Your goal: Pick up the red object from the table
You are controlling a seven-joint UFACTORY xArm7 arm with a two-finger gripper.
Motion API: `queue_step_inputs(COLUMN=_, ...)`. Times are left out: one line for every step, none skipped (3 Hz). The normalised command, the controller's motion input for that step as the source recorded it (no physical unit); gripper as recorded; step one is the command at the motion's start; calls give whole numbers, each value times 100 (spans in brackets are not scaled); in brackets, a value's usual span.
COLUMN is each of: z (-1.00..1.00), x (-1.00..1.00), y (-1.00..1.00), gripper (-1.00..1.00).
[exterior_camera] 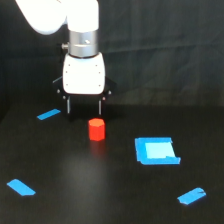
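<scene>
Blue tape strips (21,187) dot black table (100,195) up front. Red object (96,129) stands upright mid-table, just before spread-fingered, empty gripper (84,107). Cylinder looks light, rigid, matte; pinching its plain sides at mid-height seems best.

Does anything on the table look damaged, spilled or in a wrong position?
Nothing stands out. The red object stands upright on the table, intact, and the gripper hangs just behind it with jaws apart.
</scene>
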Motion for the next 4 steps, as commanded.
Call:
queue_step_inputs(z=16, x=43, y=-74, gripper=98)
queue_step_inputs(z=1, x=14, y=-86, gripper=100)
queue_step_inputs(z=2, x=-10, y=-58, gripper=100)
queue_step_inputs(z=-5, x=-24, y=-46, gripper=93)
